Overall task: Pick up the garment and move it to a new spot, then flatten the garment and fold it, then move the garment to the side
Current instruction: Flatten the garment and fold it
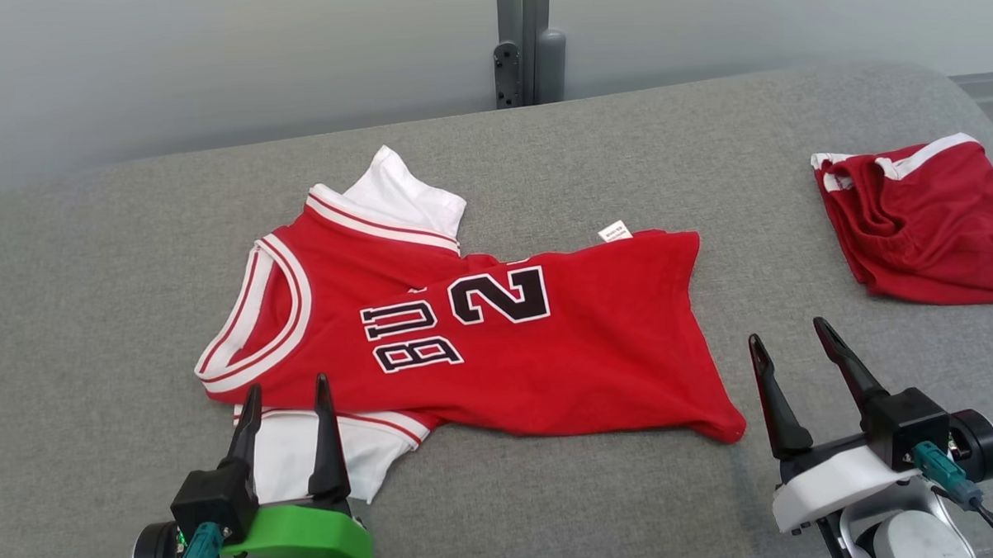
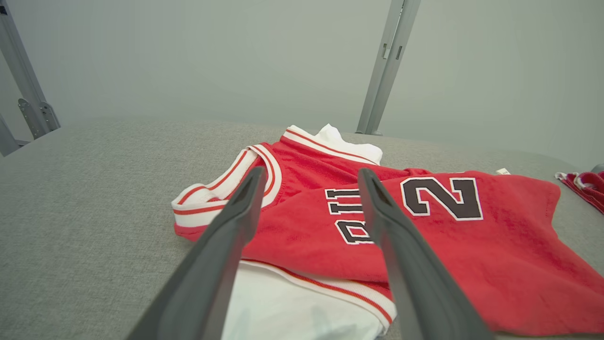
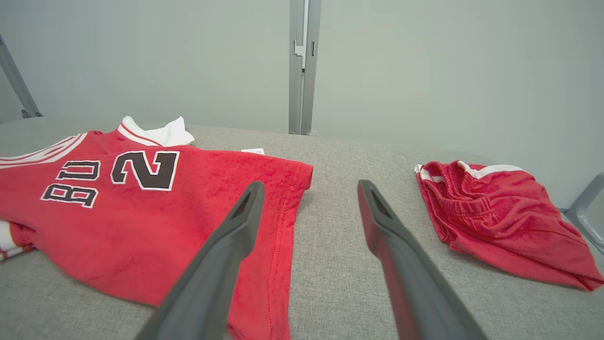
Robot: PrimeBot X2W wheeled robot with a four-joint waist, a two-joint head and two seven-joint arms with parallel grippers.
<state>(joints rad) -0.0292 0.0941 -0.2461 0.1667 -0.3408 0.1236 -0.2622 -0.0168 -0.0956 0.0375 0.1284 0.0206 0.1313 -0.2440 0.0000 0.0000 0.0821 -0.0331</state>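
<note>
The garment (image 1: 499, 345) is a red jersey with white trim, white sleeves and a black number 2; it lies spread on the grey cushioned surface (image 1: 92, 285), collar to the left, hem to the right. It also appears in the left wrist view as the garment (image 2: 439, 241) and in the right wrist view as the garment (image 3: 155, 212). My left gripper (image 1: 288, 394) is open over the near white sleeve and collar edge, nothing between its fingers. My right gripper (image 1: 792, 339) is open, just right of the hem's near corner, holding nothing.
A second red garment with white stripes (image 1: 928, 223) lies crumpled at the far right of the surface, also seen as red shorts (image 3: 495, 217). A grey metal post (image 1: 525, 42) stands behind the surface against a pale wall. The surface's far edge curves down at right.
</note>
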